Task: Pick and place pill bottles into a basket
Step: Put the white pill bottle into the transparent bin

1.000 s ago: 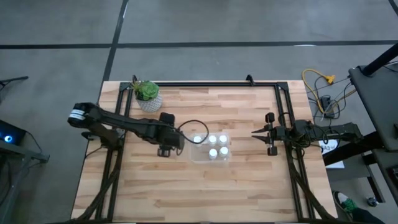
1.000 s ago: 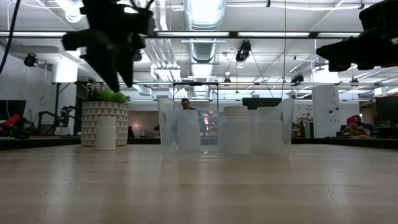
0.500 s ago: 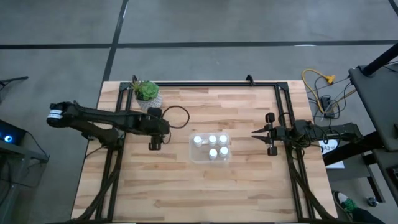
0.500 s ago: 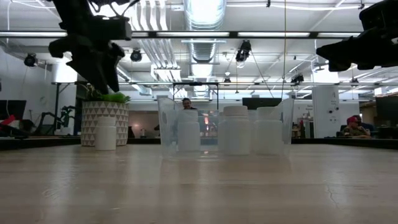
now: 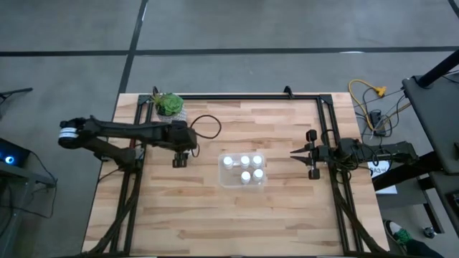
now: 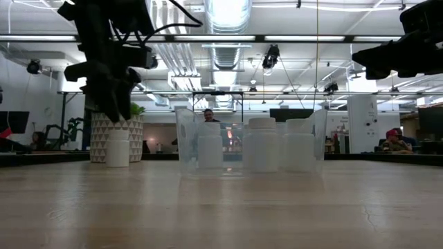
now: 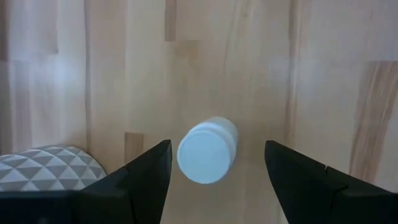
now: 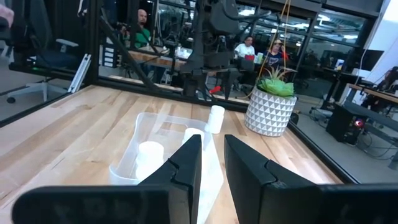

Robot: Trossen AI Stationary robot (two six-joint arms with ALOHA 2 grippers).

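High view: left gripper [image 5: 178, 162] hung spread wide above a lone bottle [image 7: 207, 150], beside the pot [image 5: 171, 107] and apart from the basket [image 5: 242, 170]. Stood upright on the table [image 5: 215, 215], untouched, framed between the fingers [image 7: 138, 180] in the left wrist view. Basket mid-table with five bottles [image 5: 244, 168] visible inside. Right gripper [image 5: 295, 154] parked near the table's right edge, fingers nearly together, empty.

left gripper [image 7: 214, 163]: jaws wide, pointing down | right gripper [image 8: 212, 163]: jaws nearly closed, idle
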